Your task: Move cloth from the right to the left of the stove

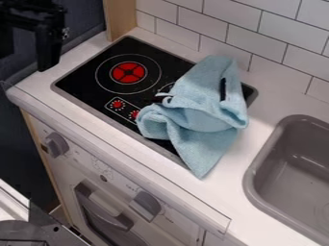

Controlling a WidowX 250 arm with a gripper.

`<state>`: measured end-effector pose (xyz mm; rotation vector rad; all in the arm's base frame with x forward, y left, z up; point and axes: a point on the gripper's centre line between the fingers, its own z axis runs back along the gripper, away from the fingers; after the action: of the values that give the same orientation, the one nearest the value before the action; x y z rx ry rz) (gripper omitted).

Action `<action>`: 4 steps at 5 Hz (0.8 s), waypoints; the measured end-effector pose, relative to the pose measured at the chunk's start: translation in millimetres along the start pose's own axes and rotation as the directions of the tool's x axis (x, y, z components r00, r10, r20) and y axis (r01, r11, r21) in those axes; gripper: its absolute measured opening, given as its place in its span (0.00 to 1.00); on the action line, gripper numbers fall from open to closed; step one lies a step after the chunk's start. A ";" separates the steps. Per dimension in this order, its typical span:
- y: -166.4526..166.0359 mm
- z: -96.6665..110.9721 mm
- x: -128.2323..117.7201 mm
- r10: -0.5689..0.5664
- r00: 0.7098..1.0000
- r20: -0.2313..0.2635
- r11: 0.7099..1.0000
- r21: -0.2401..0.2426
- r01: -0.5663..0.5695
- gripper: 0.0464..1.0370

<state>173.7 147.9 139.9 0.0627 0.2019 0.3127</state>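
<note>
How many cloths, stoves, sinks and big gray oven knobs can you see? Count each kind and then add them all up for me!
Cloth: 1
Stove: 1
Sink: 1
Big gray oven knobs: 2
Total: 5

The white counter [254, 139] holds a black stove top [80, 82]; a blue cloth [204, 113] drapes across both.

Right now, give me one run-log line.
gripper: upper left, jaws apart, away from cloth | cloth: bunched on right of stove, corner over front edge | leftward move: not yet done
</note>
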 end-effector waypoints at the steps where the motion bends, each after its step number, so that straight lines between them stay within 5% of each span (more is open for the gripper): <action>1: -4.5 -4.6 0.1 -0.003 1.000 -0.015 1.000 -0.010 0.003 0.96; 2: -54.8 -13.8 8.4 -0.061 0.998 0.003 0.998 -0.036 0.061 0.96; 3: -108.6 -20.0 14.4 -0.158 0.987 0.033 0.986 0.056 0.156 0.96; 4: -162.4 -26.3 17.3 -0.316 0.948 0.045 0.947 0.081 0.312 0.96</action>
<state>232.9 -0.3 95.9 0.1106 0.1633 -0.0155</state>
